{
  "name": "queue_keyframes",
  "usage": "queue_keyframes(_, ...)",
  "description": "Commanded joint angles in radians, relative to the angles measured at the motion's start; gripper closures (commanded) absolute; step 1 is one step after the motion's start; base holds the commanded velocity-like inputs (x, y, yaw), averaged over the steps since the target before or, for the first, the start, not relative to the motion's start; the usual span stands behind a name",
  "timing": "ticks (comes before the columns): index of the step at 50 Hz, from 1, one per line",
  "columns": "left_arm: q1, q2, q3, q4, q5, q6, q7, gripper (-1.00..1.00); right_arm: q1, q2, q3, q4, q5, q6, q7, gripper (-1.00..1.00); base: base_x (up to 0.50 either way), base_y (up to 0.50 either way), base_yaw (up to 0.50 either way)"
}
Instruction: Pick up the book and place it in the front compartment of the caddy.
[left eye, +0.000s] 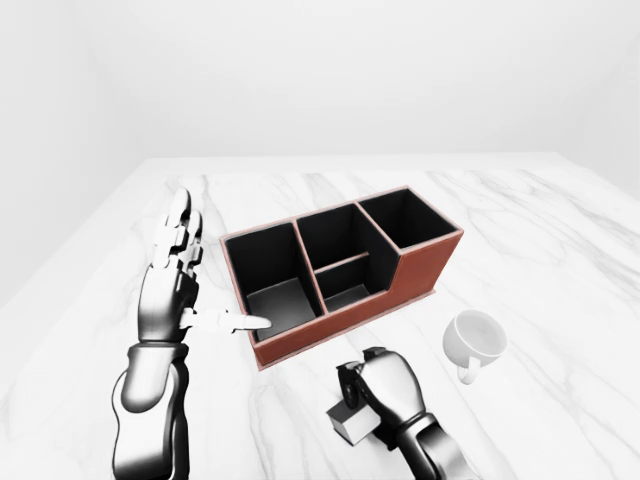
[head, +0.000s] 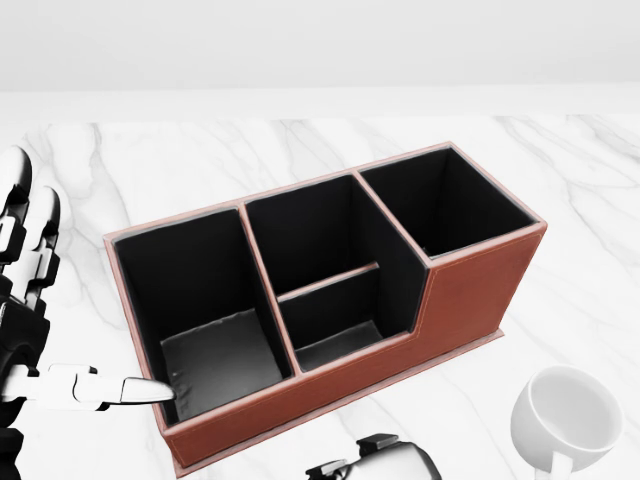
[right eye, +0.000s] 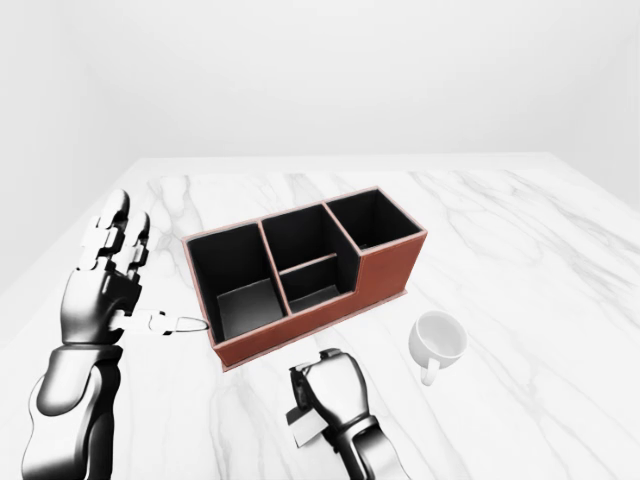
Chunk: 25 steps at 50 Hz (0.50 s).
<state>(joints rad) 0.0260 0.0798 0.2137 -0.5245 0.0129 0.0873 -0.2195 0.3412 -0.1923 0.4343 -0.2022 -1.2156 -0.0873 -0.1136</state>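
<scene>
The caddy (left eye: 345, 322) is a red-brown box with black compartments, set aslant on the marble table (left eye: 560, 230). Its low middle compartment (left eye: 346, 296) faces the bottom of the view. My right hand (left eye: 378, 395) is below the caddy in the left-eye view, fisted round a small dark book (left eye: 349, 423) with a pale edge, held just above the table. My left hand (left eye: 205, 280) is open at the caddy's left end, fingers (left eye: 180, 235) up, thumb tip at the caddy's lower-left corner. The head view shows only the top of the right hand (head: 385, 462).
A white mug (left eye: 475, 341) stands on the table right of my right hand, below the caddy's right end. The table's far edge runs across the top of the left-eye view, with a plain white wall behind.
</scene>
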Motion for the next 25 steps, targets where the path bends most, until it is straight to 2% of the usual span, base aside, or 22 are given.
queue_keyframes(1,0.0,0.0,0.002,-0.002,0.0,0.0,-0.001,-1.0,0.007,0.004,-0.004,0.004,0.026,0.0,0.015,1.0,0.0,0.0,0.0)
queue_keyframes(25,-0.007,0.005,0.01,-0.003,-0.005,0.0,0.0,-1.0,-0.06,0.067,-0.116,-0.153,0.161,0.0,0.23,1.0,0.0,0.0,0.0)
